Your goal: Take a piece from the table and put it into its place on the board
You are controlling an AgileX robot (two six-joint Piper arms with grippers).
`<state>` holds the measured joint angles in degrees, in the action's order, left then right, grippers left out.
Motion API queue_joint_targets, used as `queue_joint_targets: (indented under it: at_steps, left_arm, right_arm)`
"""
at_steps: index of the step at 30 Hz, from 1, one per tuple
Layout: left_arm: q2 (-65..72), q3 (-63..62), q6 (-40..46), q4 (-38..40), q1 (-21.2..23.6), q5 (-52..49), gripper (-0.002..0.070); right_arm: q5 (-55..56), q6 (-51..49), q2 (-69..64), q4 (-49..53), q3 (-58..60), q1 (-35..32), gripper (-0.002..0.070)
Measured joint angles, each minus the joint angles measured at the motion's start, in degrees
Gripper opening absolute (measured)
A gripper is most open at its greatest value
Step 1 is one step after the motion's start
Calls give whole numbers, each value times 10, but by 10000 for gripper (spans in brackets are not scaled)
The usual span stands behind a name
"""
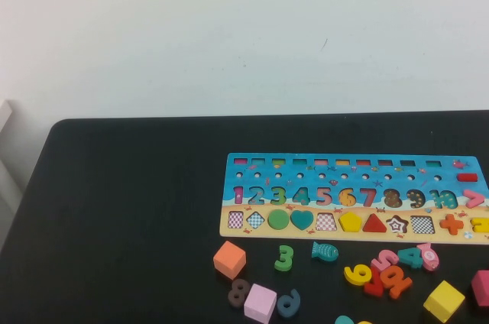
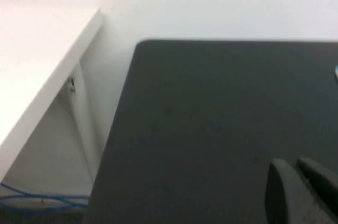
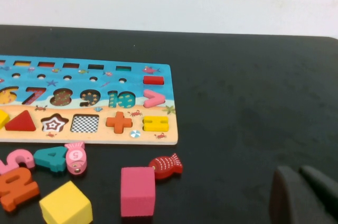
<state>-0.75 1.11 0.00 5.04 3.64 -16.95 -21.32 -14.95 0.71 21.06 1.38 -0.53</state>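
The board (image 1: 336, 175) lies on the black table (image 1: 114, 209) at the right, with its blue number part far and its sandy shape strip near. The yellow pentagon piece (image 1: 350, 221) sits flat in its slot on the strip, between the checkered slot and the red triangle. Only its edge shows in the right wrist view (image 3: 2, 118). Neither gripper shows in the high view. My left gripper (image 2: 293, 165) is shut and empty over bare tabletop near the table's left corner. My right gripper (image 3: 297, 171) is shut and empty over bare table, right of the board (image 3: 90, 129).
Loose pieces lie in front of the board: an orange cube (image 1: 229, 259), a lilac cube (image 1: 260, 302), a green 3 (image 1: 284, 257), a teal fish (image 1: 325, 251), a yellow cube (image 1: 443, 300), a pink cube (image 3: 138, 191), a red fish (image 3: 166, 165). A white shelf (image 2: 47, 92) stands beside the table's left edge.
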Motion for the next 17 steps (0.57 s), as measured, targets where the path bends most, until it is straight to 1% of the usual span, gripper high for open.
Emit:
queue_joint_targets:
  at_steps: [6, 17]
  left_arm:
    - [0, -1, 48, 1, 0, -7, -1]
    - [0, -1, 56, 2, 0, -8, -1]
  right_arm:
    - [0, -1, 0, 0, 0, 0, 19]
    - [0, -1, 0, 0, 0, 0, 19]
